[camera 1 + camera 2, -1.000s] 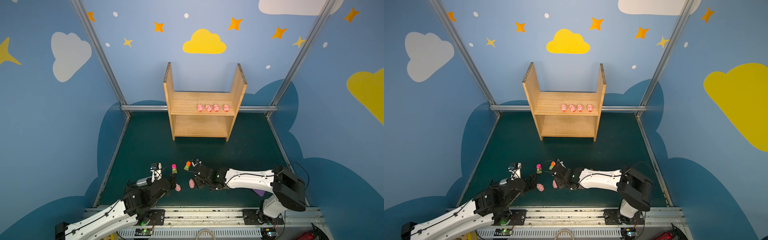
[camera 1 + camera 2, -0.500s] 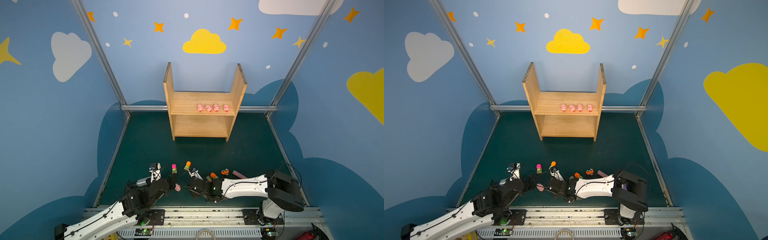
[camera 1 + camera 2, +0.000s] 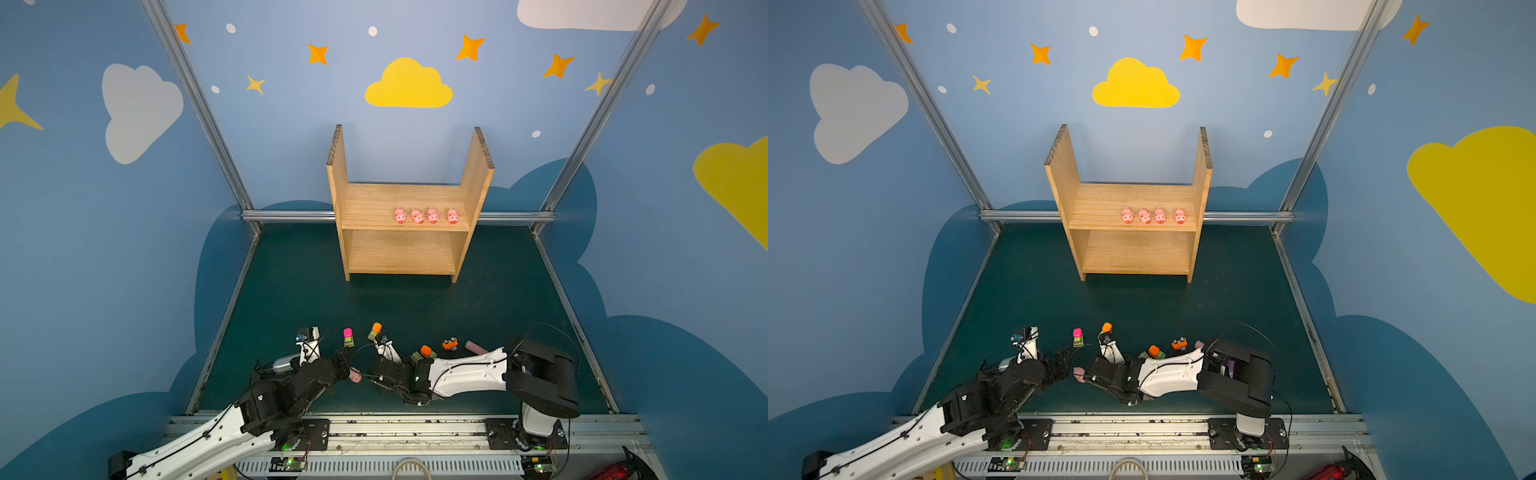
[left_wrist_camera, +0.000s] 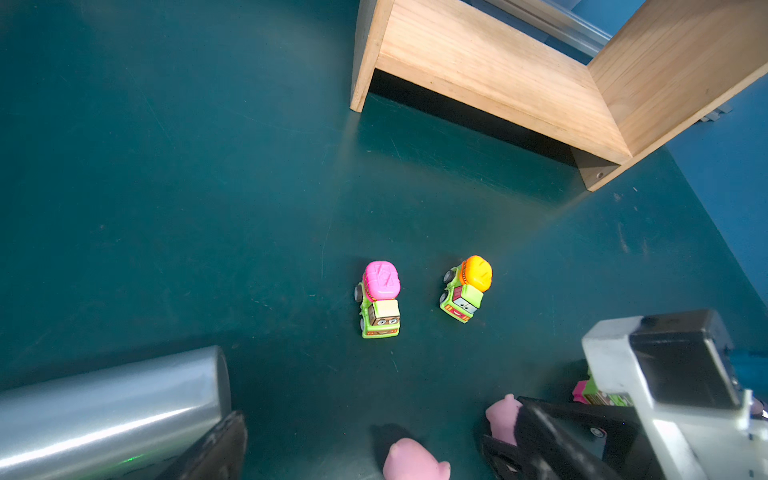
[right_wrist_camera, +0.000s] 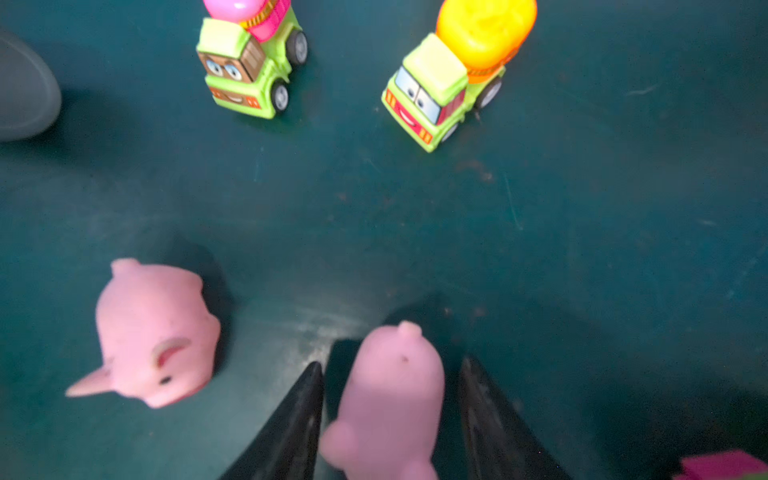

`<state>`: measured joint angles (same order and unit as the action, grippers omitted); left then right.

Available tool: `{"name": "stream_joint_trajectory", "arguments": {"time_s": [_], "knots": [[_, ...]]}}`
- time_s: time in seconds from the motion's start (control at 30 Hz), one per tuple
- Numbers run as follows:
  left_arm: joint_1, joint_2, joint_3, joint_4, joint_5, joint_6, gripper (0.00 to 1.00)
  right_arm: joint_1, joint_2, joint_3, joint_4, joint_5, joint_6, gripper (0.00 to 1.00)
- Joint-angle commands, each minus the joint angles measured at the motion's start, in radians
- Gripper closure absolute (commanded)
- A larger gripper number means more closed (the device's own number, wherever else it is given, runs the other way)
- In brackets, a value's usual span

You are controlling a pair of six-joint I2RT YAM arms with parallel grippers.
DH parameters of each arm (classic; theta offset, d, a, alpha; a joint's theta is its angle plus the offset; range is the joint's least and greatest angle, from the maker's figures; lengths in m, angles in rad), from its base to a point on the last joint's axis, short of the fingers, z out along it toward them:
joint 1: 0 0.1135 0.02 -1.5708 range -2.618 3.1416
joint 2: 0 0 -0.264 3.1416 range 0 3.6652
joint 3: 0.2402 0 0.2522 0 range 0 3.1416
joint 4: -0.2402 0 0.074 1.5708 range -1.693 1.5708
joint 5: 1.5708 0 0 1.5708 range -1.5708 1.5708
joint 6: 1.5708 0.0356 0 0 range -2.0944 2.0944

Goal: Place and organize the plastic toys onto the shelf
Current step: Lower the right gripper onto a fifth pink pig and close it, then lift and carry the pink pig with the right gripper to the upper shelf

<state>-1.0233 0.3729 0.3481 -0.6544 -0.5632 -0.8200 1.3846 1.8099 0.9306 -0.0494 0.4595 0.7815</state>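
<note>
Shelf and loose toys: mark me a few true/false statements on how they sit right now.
Four pigs stand on the shelf's upper board. True.
A truck sits on the lower board. False: no toy shows there.
The right gripper has its jaws either side of a loose pig. True.
The pink-drum truck lies tipped over. False: it stands on its wheels, beside the orange-drum truck.

Stared down from high toward the shelf [image 3: 409, 232] in both top views; sat low, close in wrist views, sharing the pink-topped truck [image 4: 380, 299].
</note>
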Motion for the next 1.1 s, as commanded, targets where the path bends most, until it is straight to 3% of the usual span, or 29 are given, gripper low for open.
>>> {"name": "stream_joint_trajectory", "arguments": {"time_s": [0.0, 0.53, 1.07], "knots": [[0.000, 0.003, -0.005, -0.016, -0.017, 0.002, 0.00, 0.004, 0.032, 0.023, -0.010, 0.012, 0.019, 0.52], [0.000, 0.003, -0.007, -0.014, -0.012, 0.001, 0.00, 0.011, 0.021, 0.024, -0.088, 0.030, 0.052, 0.71], [0.001, 0.052, 0.077, -0.017, -0.044, 0.051, 0.00, -0.023, -0.168, 0.109, -0.277, 0.067, -0.067, 0.75]]}}
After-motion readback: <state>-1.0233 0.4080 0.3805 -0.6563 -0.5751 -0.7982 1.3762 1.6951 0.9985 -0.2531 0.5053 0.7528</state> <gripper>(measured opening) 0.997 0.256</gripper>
